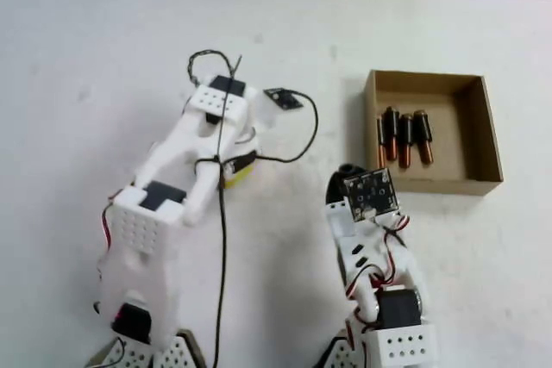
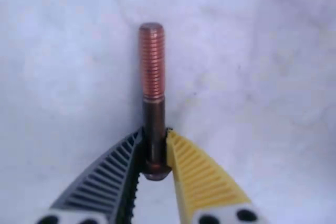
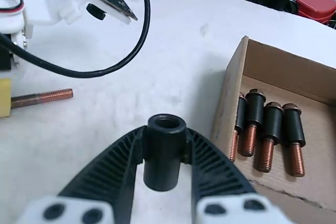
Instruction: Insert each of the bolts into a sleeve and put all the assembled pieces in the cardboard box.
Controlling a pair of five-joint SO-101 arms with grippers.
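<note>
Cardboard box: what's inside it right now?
Four copper threaded bolts, each in a black cylindrical sleeve, lie side by side on the floor of the open brown cardboard box. The sleeves hide the bolt middles; the floor under them is covered.

From above, the left arm's wrist covers most of the left tool (image 2: pixel 154 135) — just a sliver of its yellow finger (image 1: pixel 241 172) peeks out. The head of the bolt (image 2: pixel 151 66) is half buried between that tool's fingers. In the high view the right tool (image 3: pixel 165 132) sits under its own camera board (image 1: pixel 369 193), and its fingers hide the sides of the sleeve (image 3: pixel 164 153). The cardboard box (image 3: pixel 229 98) is cut by the right wrist view's edge — its left wall masks part of the leftmost assembled piece (image 3: pixel 240 119).
</note>
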